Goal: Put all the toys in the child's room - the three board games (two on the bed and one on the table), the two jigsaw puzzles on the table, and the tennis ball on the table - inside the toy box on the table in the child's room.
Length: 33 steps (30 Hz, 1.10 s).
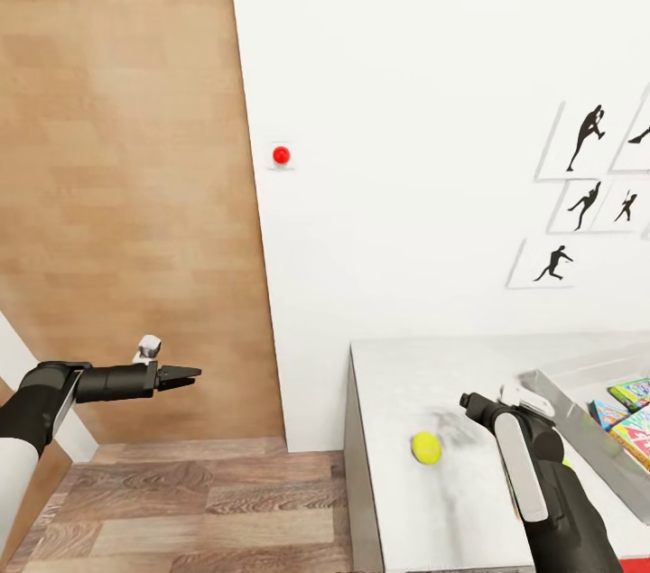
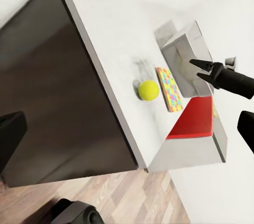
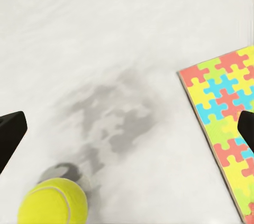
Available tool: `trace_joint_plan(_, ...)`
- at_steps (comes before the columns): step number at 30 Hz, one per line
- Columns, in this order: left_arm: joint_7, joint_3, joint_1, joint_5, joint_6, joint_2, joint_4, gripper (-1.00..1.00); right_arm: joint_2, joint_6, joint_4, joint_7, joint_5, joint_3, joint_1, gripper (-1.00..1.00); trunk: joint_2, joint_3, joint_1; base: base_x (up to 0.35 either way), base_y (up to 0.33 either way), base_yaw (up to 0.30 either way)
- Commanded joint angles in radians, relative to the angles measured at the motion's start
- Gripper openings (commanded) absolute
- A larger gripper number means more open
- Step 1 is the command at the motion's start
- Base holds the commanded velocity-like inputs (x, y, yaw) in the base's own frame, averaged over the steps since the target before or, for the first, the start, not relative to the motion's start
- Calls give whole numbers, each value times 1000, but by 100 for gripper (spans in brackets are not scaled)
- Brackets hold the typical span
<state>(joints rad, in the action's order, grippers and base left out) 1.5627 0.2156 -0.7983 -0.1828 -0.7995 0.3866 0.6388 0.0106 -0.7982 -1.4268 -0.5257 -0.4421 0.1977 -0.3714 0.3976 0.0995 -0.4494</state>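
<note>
Tennis ball (image 1: 426,448) lies on bare counter (image 1: 415,374) near its edge; right hand (image 3: 127,128) spread apart above; left hand (image 1: 183,373) spread apart

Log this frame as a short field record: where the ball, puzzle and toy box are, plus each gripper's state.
tennis ball: loose on the table, near its left edge
jigsaw puzzle: flat on the table, beside the ball, apart from it
toy box: on the table at the robot's right, with game boxes inside
right gripper: open, above the table between ball and puzzle, holding nothing
left gripper: off the table's side, over the floor, holding nothing; jaws wide open
</note>
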Motion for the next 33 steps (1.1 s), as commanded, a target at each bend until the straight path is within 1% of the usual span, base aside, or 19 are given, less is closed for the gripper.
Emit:
trace_joint_plan(1, 8, 4, -1, -10, -10, -1, 1, 100, 0, -2, -1, -9, -10, 1, -1, 100, 2, 3, -1, 0, 7, -114)
trace_joint_plan(33, 8, 4, -1, -11, -12, 0, 1, 100, -3, -1, 7, -8, -10, 7, -1, 100, 2, 47, -1, 0, 0, -133)
